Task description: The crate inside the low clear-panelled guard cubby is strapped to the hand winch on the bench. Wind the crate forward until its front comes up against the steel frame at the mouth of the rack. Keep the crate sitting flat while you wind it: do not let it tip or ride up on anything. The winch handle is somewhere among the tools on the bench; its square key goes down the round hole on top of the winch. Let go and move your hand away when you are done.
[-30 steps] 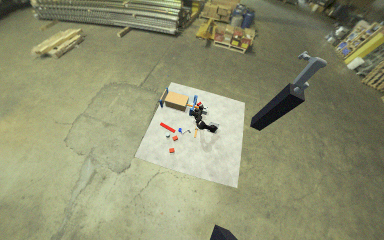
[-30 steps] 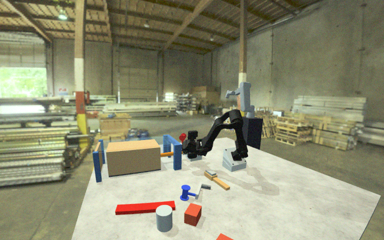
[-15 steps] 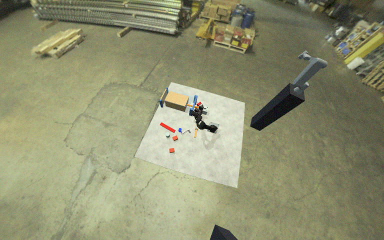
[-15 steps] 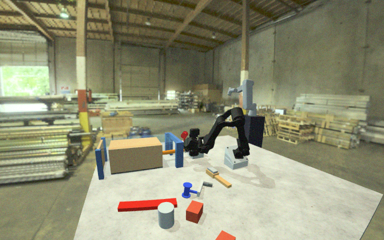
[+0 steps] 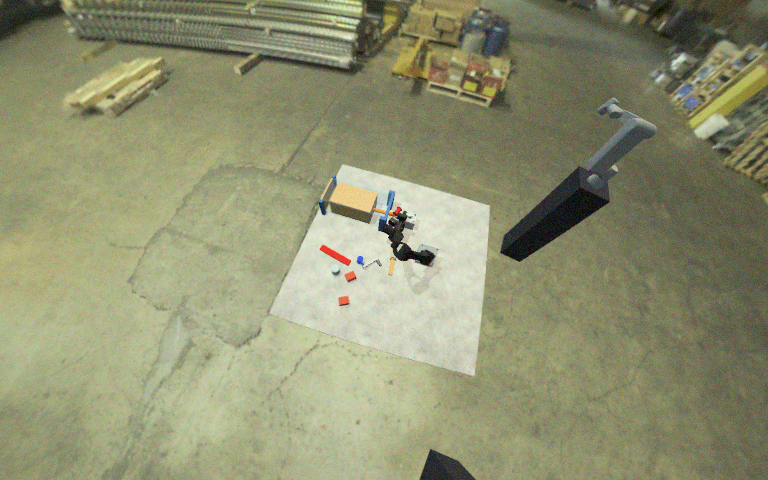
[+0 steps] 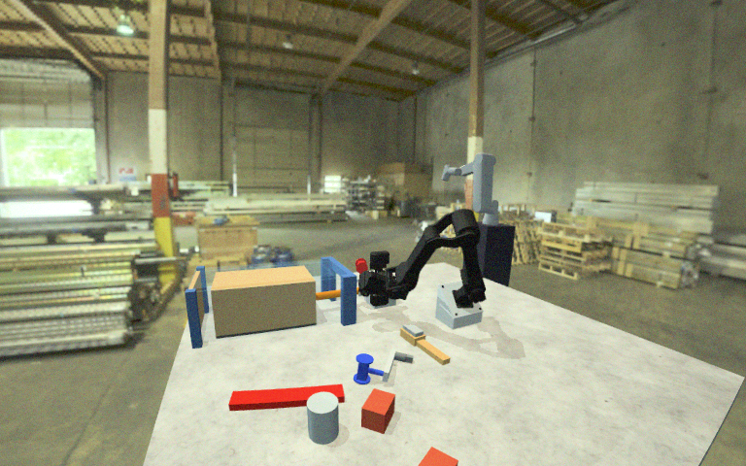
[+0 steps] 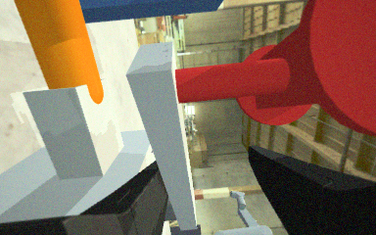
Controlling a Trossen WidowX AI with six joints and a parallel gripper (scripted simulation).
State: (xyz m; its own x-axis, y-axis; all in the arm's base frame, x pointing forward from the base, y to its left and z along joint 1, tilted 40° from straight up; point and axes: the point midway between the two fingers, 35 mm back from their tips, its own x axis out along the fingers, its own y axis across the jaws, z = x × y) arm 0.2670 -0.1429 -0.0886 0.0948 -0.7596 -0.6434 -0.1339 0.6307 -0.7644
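Where your crate sits: far left, one tan cardboard-textured box (image 5: pixel 353 196) (image 6: pixel 263 302), flat, short of the blue steel frame (image 5: pixel 390 200) (image 6: pixel 352 300) (image 7: pixel 152 10).
Strap: one smooth orange length (image 5: pixel 380 211) (image 6: pixel 329 294) (image 7: pixel 59 44) from box towards your grey winch (image 5: pixel 410 221) (image 7: pixel 69 137).
Your gripper (image 5: pixel 399 219) (image 6: pixel 365 285) (image 7: pixel 208 158): about half open, gripping nothing; the grey arm of the red spool-knobbed crank (image 5: pixel 397 211) (image 6: pixel 360 265) (image 7: pixel 230 80) shows between its fingers.
Loose pieces nearer you: one flat red bar (image 5: pixel 335 254) (image 6: pixel 286 397), one grey cylinder (image 5: pixel 335 270) (image 6: pixel 322 418), two red blocks (image 5: pixel 350 276) (image 6: pixel 378 411), one wooden-coloured mallet-like tool (image 5: pixel 391 266) (image 6: pixel 431 349).
Blue spool-shaped knob (image 5: pixel 360 260) (image 6: pixel 362 369): one, its stem meeting a bent grey crank (image 5: pixel 370 263) (image 6: pixel 389 365).
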